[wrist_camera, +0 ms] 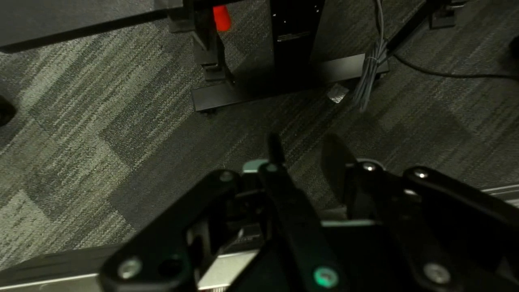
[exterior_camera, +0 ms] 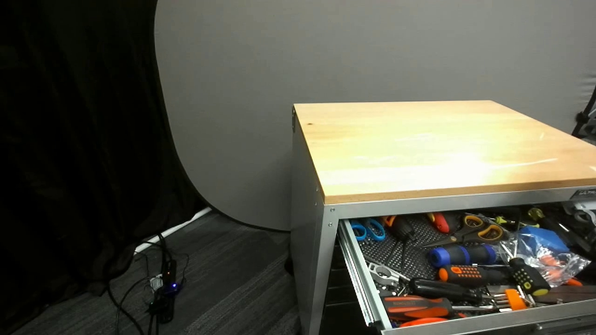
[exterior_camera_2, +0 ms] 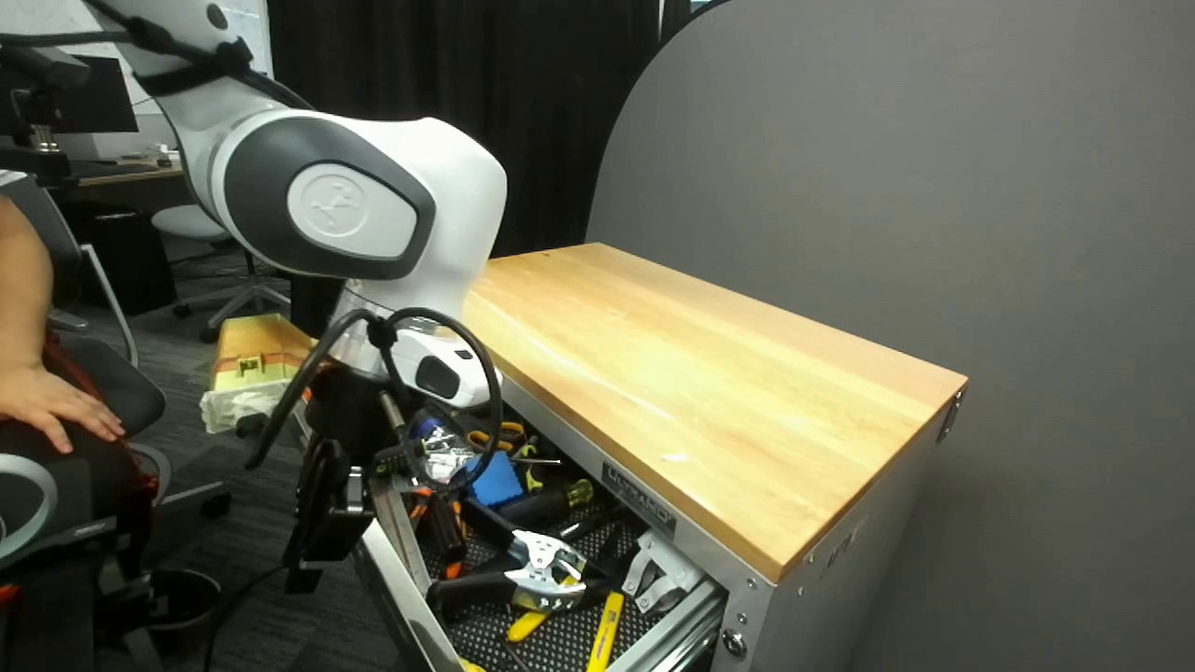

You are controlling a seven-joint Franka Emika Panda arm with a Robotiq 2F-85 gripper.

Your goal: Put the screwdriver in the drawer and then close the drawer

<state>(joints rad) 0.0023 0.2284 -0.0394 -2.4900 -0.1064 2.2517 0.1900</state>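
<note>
Since stubby black-and-yellow screwdriver (exterior_camera: 528, 278) appears to lie inside top metal drawer (exterior_camera: 489, 321), just beside orange-and-black handle (exterior_camera: 475, 274), we judge placing done. Claw (wrist_camera: 306, 152) released: fingertips apart, nothing visible between. Robot arm (exterior_camera_2: 355, 205) hangs down near drawer front. Drawer stands pulled out, so, as far as we can tell, closing alone is left; we likely need firm push inward.

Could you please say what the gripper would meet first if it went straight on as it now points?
Probably the carpeted floor, seen past the gripper in the wrist view, though its distance is unclear.
</note>
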